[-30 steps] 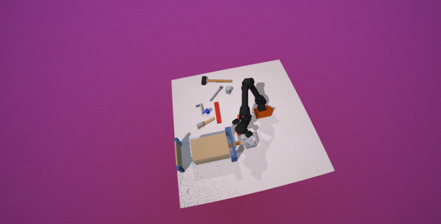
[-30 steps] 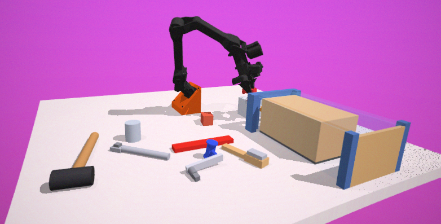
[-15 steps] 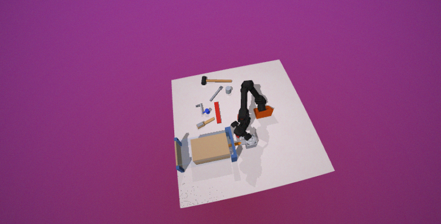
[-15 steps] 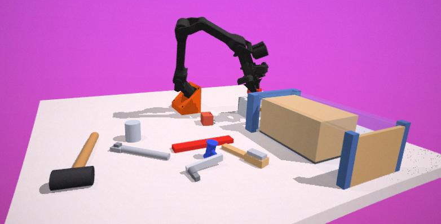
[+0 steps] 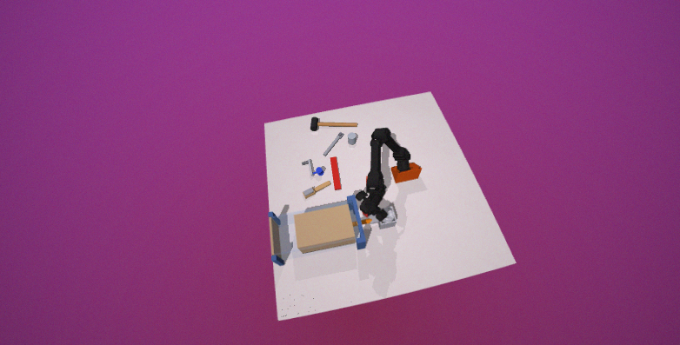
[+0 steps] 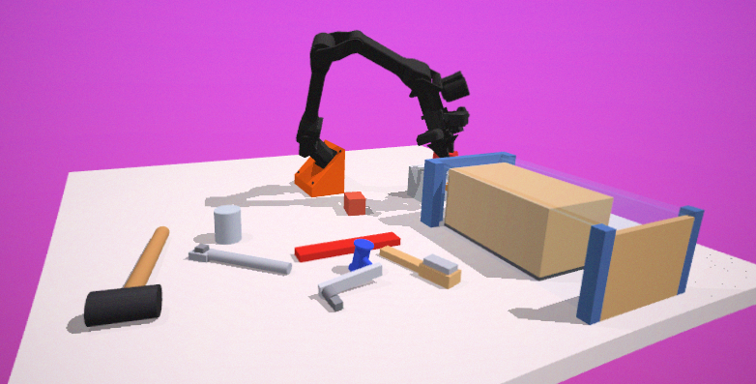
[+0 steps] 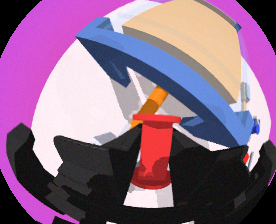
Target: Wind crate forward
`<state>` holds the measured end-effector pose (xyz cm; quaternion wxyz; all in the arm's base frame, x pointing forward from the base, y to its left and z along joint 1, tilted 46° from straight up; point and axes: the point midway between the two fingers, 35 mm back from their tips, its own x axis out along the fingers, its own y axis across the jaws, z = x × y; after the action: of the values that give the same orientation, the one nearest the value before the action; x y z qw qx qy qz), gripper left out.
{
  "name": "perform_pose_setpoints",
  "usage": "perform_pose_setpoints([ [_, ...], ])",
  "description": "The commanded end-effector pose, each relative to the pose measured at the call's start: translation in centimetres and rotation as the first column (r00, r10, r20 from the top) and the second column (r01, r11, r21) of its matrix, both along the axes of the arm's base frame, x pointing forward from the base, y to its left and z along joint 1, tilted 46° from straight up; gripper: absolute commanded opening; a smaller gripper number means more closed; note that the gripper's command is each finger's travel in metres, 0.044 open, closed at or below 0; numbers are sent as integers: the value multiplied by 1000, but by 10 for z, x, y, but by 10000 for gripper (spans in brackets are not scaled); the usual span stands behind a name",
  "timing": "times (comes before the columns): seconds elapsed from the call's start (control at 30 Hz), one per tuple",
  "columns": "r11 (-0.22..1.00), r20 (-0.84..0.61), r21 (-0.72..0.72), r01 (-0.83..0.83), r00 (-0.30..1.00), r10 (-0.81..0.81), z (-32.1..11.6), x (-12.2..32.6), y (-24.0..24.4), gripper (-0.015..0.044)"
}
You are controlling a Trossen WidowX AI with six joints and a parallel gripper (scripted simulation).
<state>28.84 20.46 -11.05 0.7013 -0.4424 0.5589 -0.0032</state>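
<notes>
My gripper (image 5: 367, 213) (image 6: 445, 153) (image 7: 154, 128) is shut on the red knob (image 7: 157, 137) of the winch handle, beside the blue frame (image 5: 363, 239) (image 6: 433, 196) (image 7: 164, 62). The handle's arm and key are hidden by my gripper. The grey winch (image 5: 388, 223) (image 6: 416, 181) stands outside the frame. An orange strap (image 5: 365, 222) (image 7: 150, 106) runs from it under the frame's bar. The tan crate (image 5: 323, 226) (image 6: 497, 222) (image 7: 189, 32) sits flat inside, its front very close behind the frame; I cannot tell if they touch.
A grey crank (image 6: 351, 279) with a blue knob (image 6: 363, 252), a brush (image 6: 441, 271), a red bar (image 6: 346, 247), a wrench (image 6: 248, 261), a grey cylinder (image 6: 227, 224) and a mallet (image 6: 123, 306) lie or stand about. A red cube (image 6: 354, 203) is near the arm's base.
</notes>
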Motion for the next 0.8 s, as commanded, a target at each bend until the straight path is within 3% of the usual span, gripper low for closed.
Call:
perform_pose_setpoints([
  [0.0,1000,-6,16,3,1000,-3,-8,0,8,0],
  [0.77,1000,-5,19,3,1000,-3,-34,-2,35,0],
])
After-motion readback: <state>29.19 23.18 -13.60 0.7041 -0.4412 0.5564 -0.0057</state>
